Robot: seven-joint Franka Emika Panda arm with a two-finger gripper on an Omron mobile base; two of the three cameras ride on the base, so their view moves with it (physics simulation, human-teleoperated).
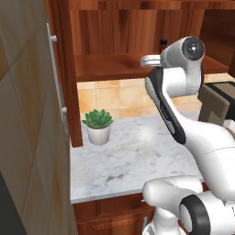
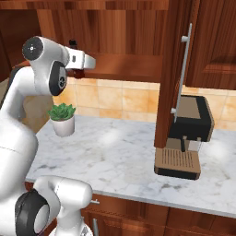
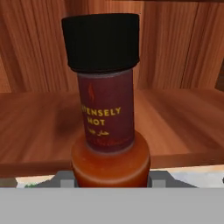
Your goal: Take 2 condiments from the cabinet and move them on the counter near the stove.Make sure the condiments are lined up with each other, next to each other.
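With the fingers pinching the slim red-brown hot-sauce bottle with black cap [image 3: 105, 109] just in front of the reddish wooden cabinet shelf [image 3: 39, 127]: first retrieval; next, carry it toward the marbled white tabletop [image 1: 133, 160].

My rounded glossy white robot arm [image 1: 183, 128] has black joint bands and grey disc caps (one small centre dot each).

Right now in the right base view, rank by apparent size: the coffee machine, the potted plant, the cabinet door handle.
1. Coffee machine, clearly the bulkiest.
2. Cabinet door handle: longest, but very thin.
3. Potted plant, smallest; it stands farther back, so nearness may exaggerate this.
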